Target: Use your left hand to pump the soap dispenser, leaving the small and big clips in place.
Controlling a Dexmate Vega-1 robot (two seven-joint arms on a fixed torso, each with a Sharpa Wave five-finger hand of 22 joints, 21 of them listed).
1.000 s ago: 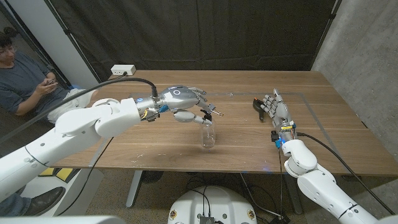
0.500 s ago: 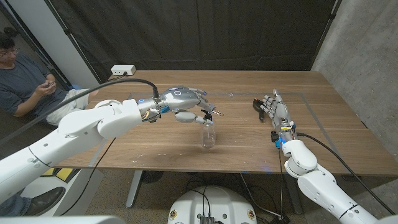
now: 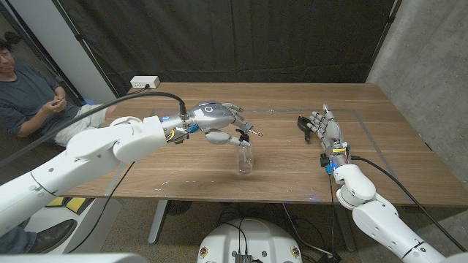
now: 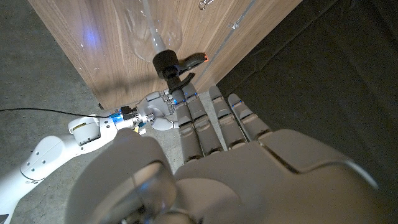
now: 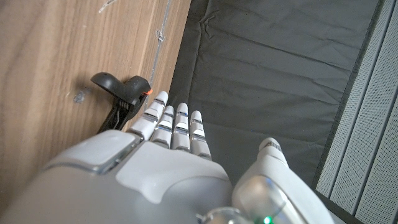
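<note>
Your left hand (image 3: 216, 118) hovered mid-frame over soap dispenser (image 3: 244, 156), fingers spread, empty; right hand (image 3: 324, 126) open beside big clip (image 3: 302, 123)

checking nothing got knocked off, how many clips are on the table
2. The big black clip with an orange tip lies beside the right hand; the small clip lies past the clear plastic soap dispenser, near the left hand. Others may hide under the left arm.

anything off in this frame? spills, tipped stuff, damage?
Nothing stands out. The clear soap dispenser stands upright on the table with no spill visible around it. The left hand hovers above its pump. The black clip lies by the right hand, which holds nothing.
</note>
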